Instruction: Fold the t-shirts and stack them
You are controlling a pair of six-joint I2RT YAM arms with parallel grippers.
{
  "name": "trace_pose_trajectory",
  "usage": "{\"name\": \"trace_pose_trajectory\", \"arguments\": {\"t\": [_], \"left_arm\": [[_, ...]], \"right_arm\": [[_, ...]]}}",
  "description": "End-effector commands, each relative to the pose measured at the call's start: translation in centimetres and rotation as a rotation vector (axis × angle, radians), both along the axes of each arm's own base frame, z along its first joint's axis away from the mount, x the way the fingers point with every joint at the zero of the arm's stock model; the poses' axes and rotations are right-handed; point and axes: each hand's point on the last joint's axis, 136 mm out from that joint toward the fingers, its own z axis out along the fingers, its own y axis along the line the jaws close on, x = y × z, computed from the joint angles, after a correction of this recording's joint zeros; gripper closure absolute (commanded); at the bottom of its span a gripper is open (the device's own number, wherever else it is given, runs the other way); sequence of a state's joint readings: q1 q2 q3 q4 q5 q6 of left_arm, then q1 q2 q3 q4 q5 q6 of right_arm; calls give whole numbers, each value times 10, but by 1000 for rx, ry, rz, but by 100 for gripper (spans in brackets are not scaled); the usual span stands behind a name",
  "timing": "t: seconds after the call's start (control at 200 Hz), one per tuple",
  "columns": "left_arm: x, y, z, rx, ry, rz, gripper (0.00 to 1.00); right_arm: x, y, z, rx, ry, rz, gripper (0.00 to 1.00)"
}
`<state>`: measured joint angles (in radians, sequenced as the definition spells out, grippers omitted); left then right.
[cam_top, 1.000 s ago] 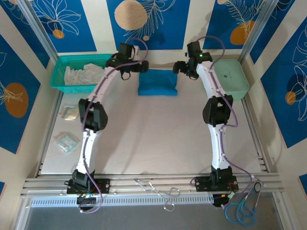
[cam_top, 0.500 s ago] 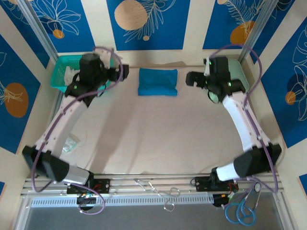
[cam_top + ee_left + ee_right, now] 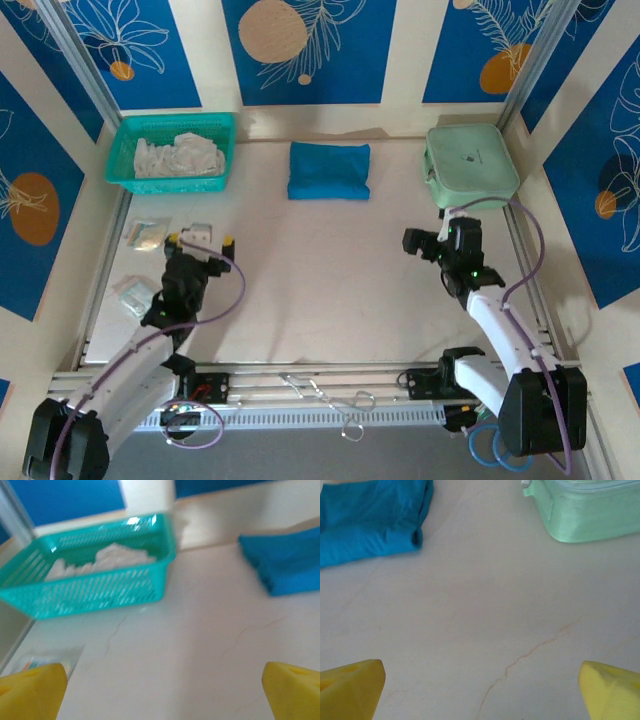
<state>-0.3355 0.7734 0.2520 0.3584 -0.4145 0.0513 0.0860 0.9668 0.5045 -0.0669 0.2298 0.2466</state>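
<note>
T-shirt, folded, lies crosswise at the tabletop's far edge, well ahead of and between your two arms' wide, empty jaws.

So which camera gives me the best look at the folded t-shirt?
Top external: the whole folded t-shirt lies in frame and sharp. Left wrist catches part of the t-shirt, blurred and cut by the right edge. Right wrist shows one end of the t-shirt, cut off at the top-left corner.
</note>
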Motion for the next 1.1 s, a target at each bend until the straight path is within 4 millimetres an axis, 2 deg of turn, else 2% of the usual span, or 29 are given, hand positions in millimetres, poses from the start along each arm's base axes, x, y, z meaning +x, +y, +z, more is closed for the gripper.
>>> {"name": "trace_pose_trajectory", "arguments": {"t": [0.0, 0.09, 0.205, 0.31, 0.425, 0.49, 0.615, 0.67, 0.71, 0.736, 0.776, 0.851, 0.896, 1.096], "left_arm": [[3, 31, 21, 19, -147, 167, 1], [7, 37, -4, 36, -134, 190, 1], [22, 38, -32, 15, -95, 178, 1], [40, 26, -30, 17, -148, 122, 1], [60, 20, -49, 54, -114, 105, 1], [60, 18, -46, 48, -122, 95, 1], [71, 16, -69, 4, -21, 26, 1], [76, 17, -64, 7, -41, 34, 1], [76, 19, -70, -8, 13, 39, 0], [80, 20, -73, -13, 32, 37, 0], [86, 21, -71, -8, 33, 42, 0], [90, 27, -77, -53, 82, 44, 0], [91, 30, -77, -80, 82, 37, 0], [90, 31, -77, -81, 80, 36, 1]], "right_arm": [[11, 18, 26, -108, -281, 147, 0], [6, 24, 17, -195, -370, 211, 1], [10, 21, 3, -212, -335, 213, 1], [16, 25, -3, -184, -360, 225, 1], [28, 30, -8, -179, -357, 248, 1], [35, 31, -6, -182, -383, 249, 1], [50, 34, -10, -128, -389, 272, 0], [58, 31, -21, -121, -372, 256, 1], [62, 18, -29, -113, -352, 197, 1], [64, 16, -33, -90, -356, 197, 1], [67, 17, -32, -75, -369, 203, 1], [79, 11, -39, -45, -254, 192, 1], [77, 2, -38, 19, -253, 186, 1], [79, 5, -39, -22, -247, 168, 1]]}}
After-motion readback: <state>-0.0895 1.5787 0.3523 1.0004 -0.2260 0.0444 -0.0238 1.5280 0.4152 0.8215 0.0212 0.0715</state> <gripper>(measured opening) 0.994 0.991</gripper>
